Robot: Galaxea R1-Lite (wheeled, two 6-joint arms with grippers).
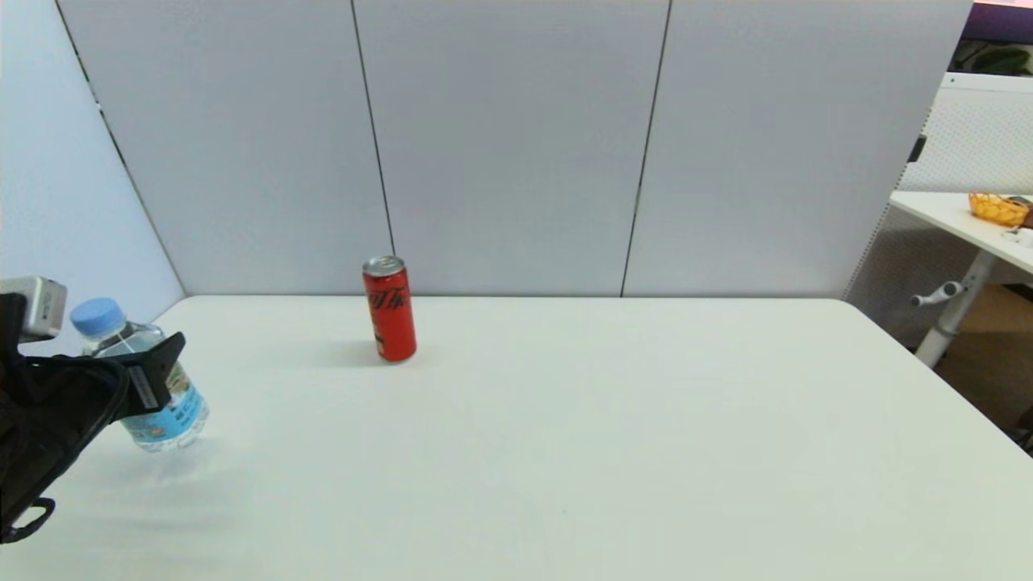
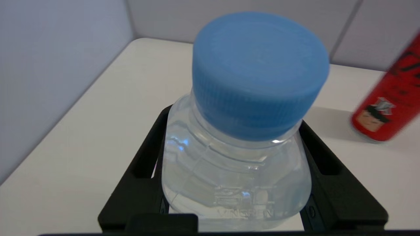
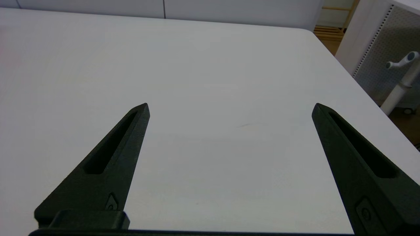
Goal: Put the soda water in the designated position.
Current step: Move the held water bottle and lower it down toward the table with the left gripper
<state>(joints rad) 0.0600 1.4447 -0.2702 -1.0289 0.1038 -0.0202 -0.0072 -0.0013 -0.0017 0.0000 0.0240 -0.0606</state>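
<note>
The soda water [image 1: 173,415] is a clear bottle with a light-blue cap and sky-blue label, at the table's far left. My left gripper [image 1: 144,365] is shut on its upper body, below the shoulder. The bottle leans and seems to hang slightly above the tabletop, with a faint shadow beneath it. The left wrist view shows the soda water [image 2: 236,170] from above, wedged between both black fingers [image 2: 147,164] of my left gripper [image 2: 234,121]. No mark shows the designated position on the white tabletop [image 1: 565,444]. My right gripper [image 3: 231,106] is open over bare table, outside the head view.
A slim red can [image 1: 389,308] stands upright near the back wall, to the right of the bottle; the can [image 2: 384,108] also shows in the left wrist view. Grey wall panels close off the back and left. A second table with an orange basket [image 1: 997,208] stands far right.
</note>
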